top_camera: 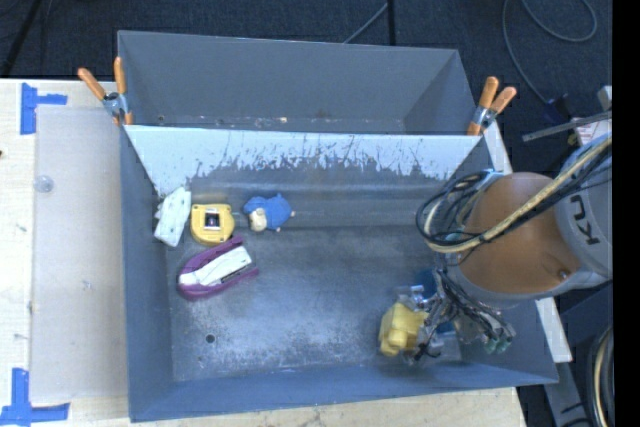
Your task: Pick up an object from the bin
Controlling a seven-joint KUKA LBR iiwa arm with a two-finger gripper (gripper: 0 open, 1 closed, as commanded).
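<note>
At lower right the gripper [432,325] sits low in the bin [300,320], just beside a yellow lumpy thing [396,331] (jaws spread or pressed: cannot tell). The arm [520,240] bends down from the right. Farther left lie a purple-white stapler [216,270] and a yellow tape measure [211,223].

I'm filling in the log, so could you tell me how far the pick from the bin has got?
Done: the gripper sits low in the bin's front right corner, beside a small yellow object. In hand: probably securing that object; no grip is visible. Left: lifting it out of the bin.
</note>
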